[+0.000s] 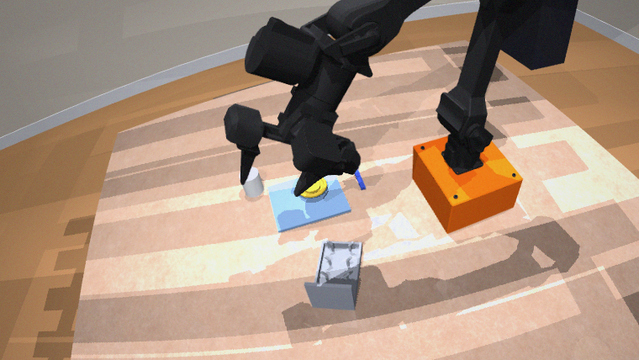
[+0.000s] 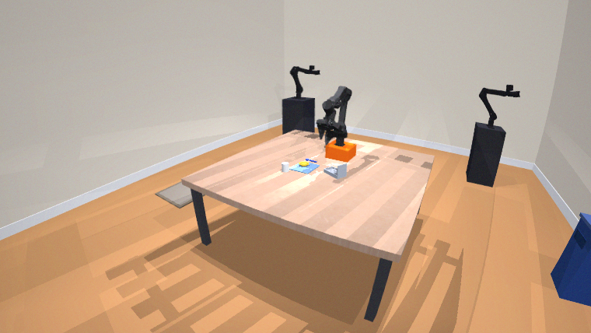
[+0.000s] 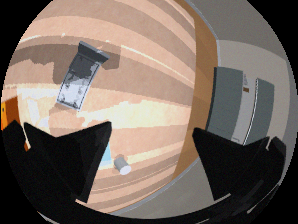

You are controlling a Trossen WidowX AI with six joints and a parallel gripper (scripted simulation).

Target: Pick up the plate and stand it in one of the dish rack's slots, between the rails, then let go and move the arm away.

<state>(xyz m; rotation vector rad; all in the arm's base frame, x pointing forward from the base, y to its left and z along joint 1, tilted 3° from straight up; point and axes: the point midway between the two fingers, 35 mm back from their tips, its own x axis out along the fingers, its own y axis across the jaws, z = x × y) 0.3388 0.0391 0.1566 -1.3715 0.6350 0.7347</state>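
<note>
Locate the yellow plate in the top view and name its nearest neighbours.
The yellow plate lies flat on the light blue mat, near the mat's far edge, between the white cup and the small blue stick, partly hidden by the open gripper.

Plate [image 1: 314, 187] on mat [image 1: 308, 206], cup [image 1: 253, 182] left, rack [image 1: 335, 274] in front – apart.

Bright, patchy light with hard blocky shadows across the table [image 1: 187, 277]; fisheye-warped, black-vignetted wrist view.

Plate [image 1: 314, 187] half behind pincer [image 1: 273, 178] (finger)
</note>
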